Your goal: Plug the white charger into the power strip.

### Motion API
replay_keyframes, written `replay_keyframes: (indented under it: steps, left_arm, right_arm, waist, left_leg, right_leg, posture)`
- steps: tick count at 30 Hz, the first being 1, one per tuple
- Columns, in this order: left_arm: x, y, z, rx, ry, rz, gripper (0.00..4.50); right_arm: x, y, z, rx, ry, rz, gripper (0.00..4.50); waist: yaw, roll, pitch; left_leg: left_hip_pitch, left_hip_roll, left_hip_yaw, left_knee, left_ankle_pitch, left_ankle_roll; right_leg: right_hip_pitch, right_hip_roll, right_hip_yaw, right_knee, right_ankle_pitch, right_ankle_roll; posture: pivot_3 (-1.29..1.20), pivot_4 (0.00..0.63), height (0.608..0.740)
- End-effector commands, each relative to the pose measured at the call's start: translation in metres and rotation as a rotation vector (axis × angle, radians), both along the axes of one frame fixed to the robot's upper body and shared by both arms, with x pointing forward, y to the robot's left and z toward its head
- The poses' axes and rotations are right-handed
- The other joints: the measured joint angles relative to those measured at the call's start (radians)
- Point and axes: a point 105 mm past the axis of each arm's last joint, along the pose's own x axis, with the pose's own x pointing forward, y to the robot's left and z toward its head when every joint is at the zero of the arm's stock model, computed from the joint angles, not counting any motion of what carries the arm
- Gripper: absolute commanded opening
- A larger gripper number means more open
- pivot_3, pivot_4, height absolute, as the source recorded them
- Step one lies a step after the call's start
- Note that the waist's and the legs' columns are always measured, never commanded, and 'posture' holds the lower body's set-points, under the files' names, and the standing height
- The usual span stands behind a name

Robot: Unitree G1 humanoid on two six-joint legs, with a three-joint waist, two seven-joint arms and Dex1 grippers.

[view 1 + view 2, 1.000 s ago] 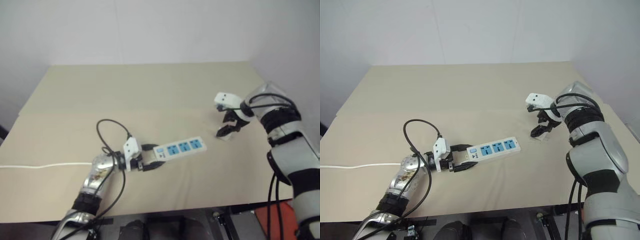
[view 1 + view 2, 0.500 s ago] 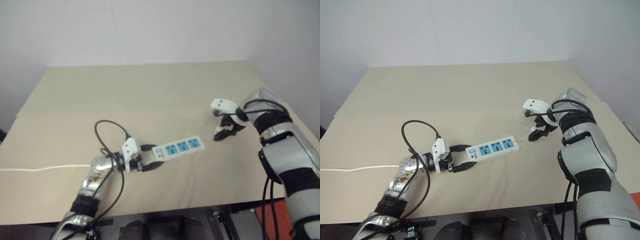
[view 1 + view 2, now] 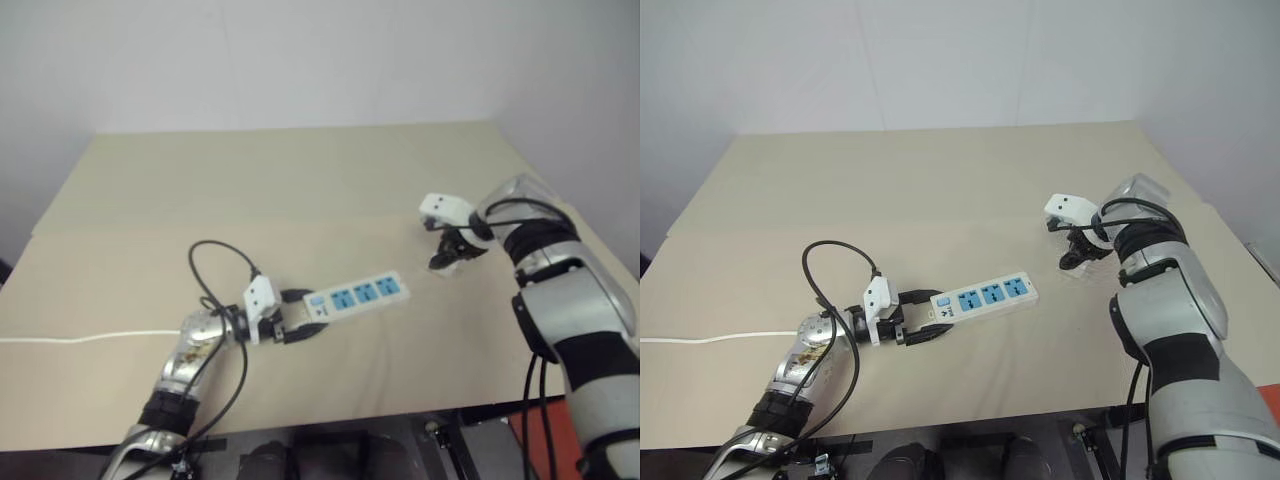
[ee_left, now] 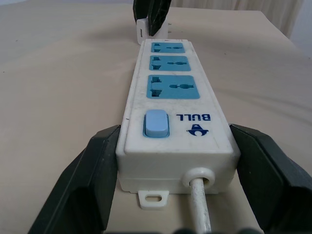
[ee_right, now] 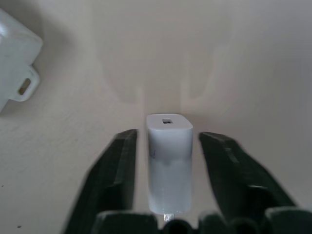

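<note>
right wrist view: the white charger [image 5: 169, 161] is seen lying on the counter [image 3: 940, 190] between the right claw [image 5: 168, 146] fingers, small gaps on both sides, not yet clamped. the power strip [image 4: 174, 112] is gripped at its switch end by the left claw [image 4: 170, 180]. charger judged light, rigid, smooth; flat sides best pinched.

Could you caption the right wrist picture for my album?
The right hand straddles the white charger on the table.
</note>
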Motion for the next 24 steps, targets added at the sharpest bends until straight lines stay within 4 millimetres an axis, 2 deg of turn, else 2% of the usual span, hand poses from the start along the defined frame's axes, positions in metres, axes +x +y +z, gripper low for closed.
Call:
replay_keyframes:
  steps: [1, 9, 14, 17, 19, 22, 24]
  left_arm:
    - [-0.005, -0.005, -0.003, 0.01, 0.008, -0.022, 3.21]
    - [-0.004, -0.003, -0.002, 0.012, 0.01, -0.012, 3.21]
    - [-0.007, 0.0, 0.002, 0.011, 0.013, -0.037, 3.21]
    - [-0.01, 0.002, 0.004, 0.02, 0.017, -0.064, 3.21]
    - [-0.012, 0.003, 0.005, 0.025, 0.01, -0.083, 3.21]
    - [-0.016, 0.005, 0.005, 0.031, -0.002, -0.112, 3.21]
    - [-0.017, 0.005, 0.004, 0.044, -0.006, -0.132, 3.21]
  right_arm:
    - [0.005, 0.002, 0.017, 0.004, -0.049, 0.013, 1.11]
    - [0.001, 0.006, 0.021, -0.016, -0.022, 0.078, 1.09]
    - [0.0, 0.017, 0.052, 0.046, -0.078, 0.167, 1.09]
    - [-0.008, 0.035, 0.083, 0.239, -0.178, 0.276, 1.09]
    - [-0.023, 0.046, 0.099, 0.368, -0.248, 0.402, 1.09]
    - [-0.066, 0.069, 0.115, 0.703, -0.363, 0.622, 1.09]
    - [-0.091, 0.085, 0.111, 0.913, -0.396, 0.699, 1.09]
  waist:
    - [0.0, 0.0, 0.0]
    - [-0.001, 0.0, 0.0]
    - [-0.002, 0.002, 0.001]
    - [-0.003, 0.005, 0.003]
    - [-0.002, 0.005, 0.003]
    - [0.009, 0.003, 0.002]
    - [0.01, 0.003, 0.002]
  left_leg:
    - [0.0, 0.0, 0.0, 0.0, 0.0, 0.0]
    - [0.0, 0.0, 0.0, 0.0, 0.0, 0.0]
    - [0.0, 0.0, 0.0, 0.0, 0.0, 0.0]
    - [0.0, 0.0, -0.001, -0.001, 0.0, 0.0]
    - [0.0, 0.0, -0.002, -0.001, 0.0, 0.0]
    - [0.001, 0.002, -0.002, -0.003, 0.0, 0.0]
    - [0.001, 0.001, -0.002, -0.002, 0.0, 0.0]
  right_leg:
    - [0.0, 0.0, 0.0, 0.0, 0.0, 0.0]
    - [0.0, 0.0, 0.0, 0.0, 0.0, 0.0]
    - [0.0, 0.0, 0.0, 0.0, 0.0, 0.0]
    - [-0.001, 0.0, 0.0, 0.0, 0.0, 0.0]
    - [-0.001, 0.0, 0.001, -0.001, 0.0, 0.0]
    - [0.002, 0.001, -0.002, -0.003, 0.0, 0.0]
    - [0.002, 0.001, -0.003, -0.002, 0.0, 0.0]
  posture:
    - [0.0, 0.15, 0.74]
    - [0.0, 0.15, 0.74]
    - [0.0, 0.15, 0.74]
    - [0.0, 0.15, 0.74]
    - [0.0, 0.15, 0.74]
    - [0.0, 0.15, 0.74]
    - [0.0, 0.15, 0.74]
